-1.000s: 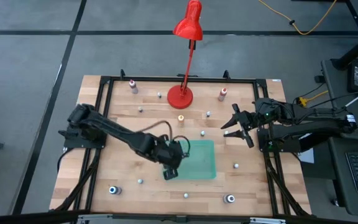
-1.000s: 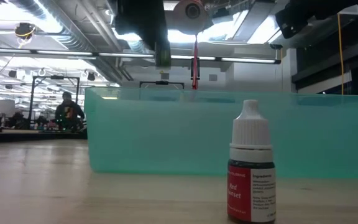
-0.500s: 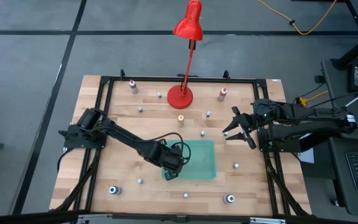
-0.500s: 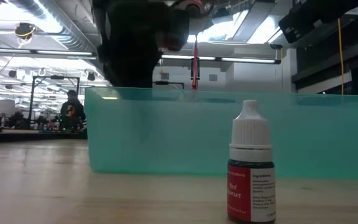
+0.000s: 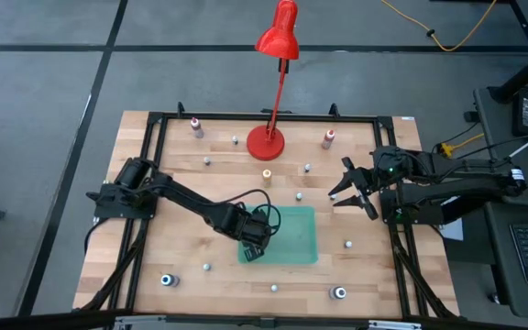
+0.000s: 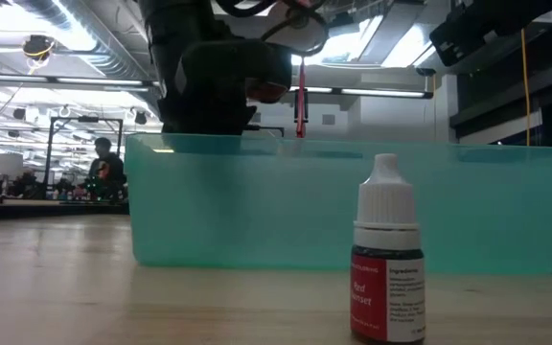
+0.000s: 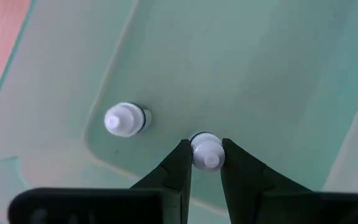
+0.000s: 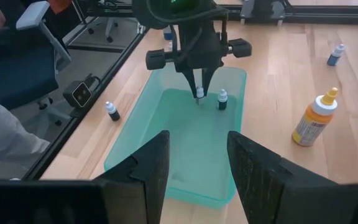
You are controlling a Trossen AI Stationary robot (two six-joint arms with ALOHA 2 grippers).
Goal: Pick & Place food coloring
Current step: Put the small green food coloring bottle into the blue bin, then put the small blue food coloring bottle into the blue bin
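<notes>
With the left gripper [image 7: 205,163] fingers pinching a white-capped bottle [image 7: 206,151] low inside the green tray [image 5: 302,246], beside another bottle [image 7: 125,119], part them only once it stands; right gripper [image 5: 346,188] waits half-open beside the tray.

Left pincer [image 7: 206,163] reaches straight down, fingers pinched; right pincer [image 8: 196,163] hovers, fingers parted.
</notes>
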